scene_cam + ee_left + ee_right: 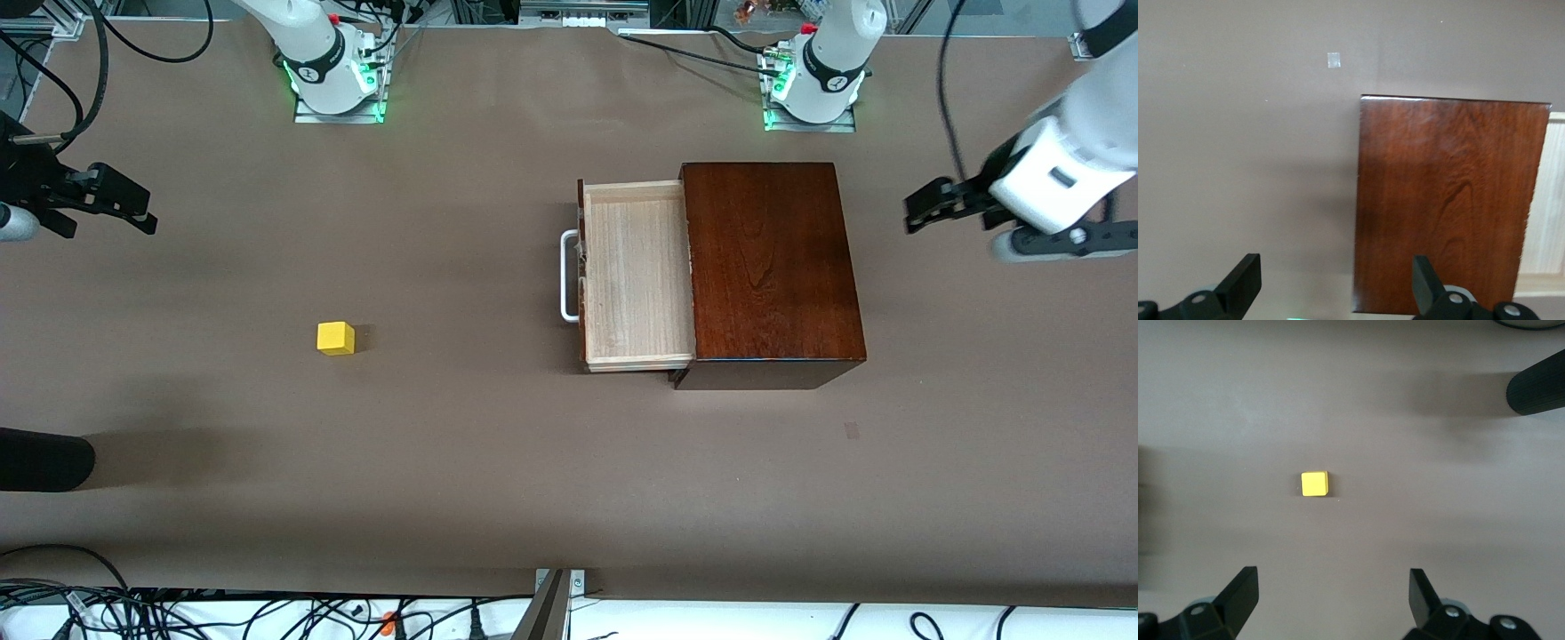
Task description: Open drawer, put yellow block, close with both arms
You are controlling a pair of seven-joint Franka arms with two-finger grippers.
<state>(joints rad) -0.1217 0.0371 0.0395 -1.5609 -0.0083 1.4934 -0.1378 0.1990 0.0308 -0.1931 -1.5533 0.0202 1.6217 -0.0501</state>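
Front view shows the pale wooden drawer [638, 271] pulled out of its dark glossy box [769, 267] right of centre, the small yellow cube [335, 338] lower left, and both the right gripper [111, 203] and left gripper [929, 206] spread wide, holding nothing.

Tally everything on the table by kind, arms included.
Small yellow cube block: 1
Dark glossy wooden box: 1
Pale wood drawer with white handle, open and empty: 1
White robot arms: 2, left end effector and right end effector both open
Total: 5
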